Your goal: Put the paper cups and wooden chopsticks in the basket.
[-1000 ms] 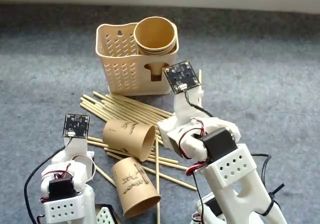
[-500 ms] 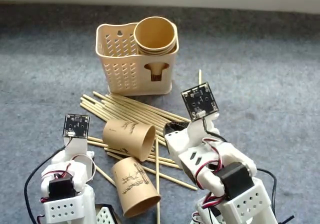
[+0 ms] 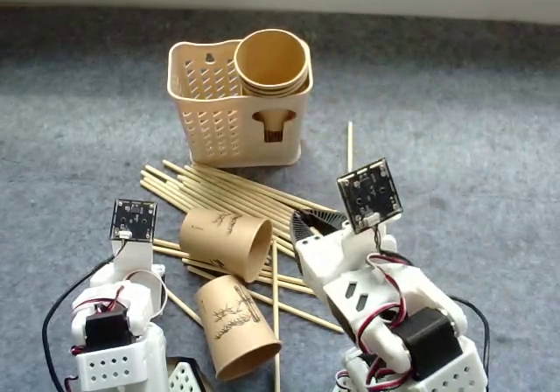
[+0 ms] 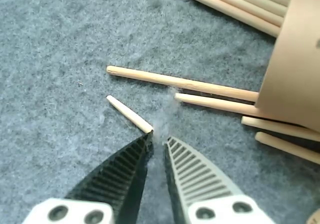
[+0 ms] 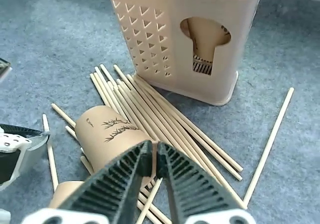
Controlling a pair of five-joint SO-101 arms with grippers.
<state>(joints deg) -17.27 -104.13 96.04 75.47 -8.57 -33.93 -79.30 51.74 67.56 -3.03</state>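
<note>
Four stacked cups (image 3: 271, 59) stand upright in the right compartment of the basket (image 3: 227, 116), which sits toward the far edge of the table (image 3: 490, 147), about midway along it. A fan of chopsticks (image 3: 232, 195) lies on the table just in front of the basket, running diagonally toward the near right. A lone chopstick (image 3: 350, 147) lies apart from them, just right of the basket. One paper cup (image 3: 226, 241) lies on its side on top of the chopsticks. A second cup (image 3: 236, 325), also on its side, lies nearer the near edge with a chopstick alongside it.

The right gripper (image 3: 311, 226) hangs just right of the first fallen cup, above the ends of the fanned chopsticks. In its wrist view its jaws (image 5: 154, 151) are drawn together to a slit with nothing between them. The paper cup (image 5: 112, 134) lies just past their tips, with the basket (image 5: 165, 39) beyond.

The left gripper (image 4: 159, 140) sits at the near left, low over the table, jaws likewise closed to a narrow gap and empty. The end of one stick (image 4: 129, 113) lies at the tip of its black finger, and more chopsticks (image 4: 182, 82) and a cup's wall (image 4: 295, 64) lie just ahead
</note>
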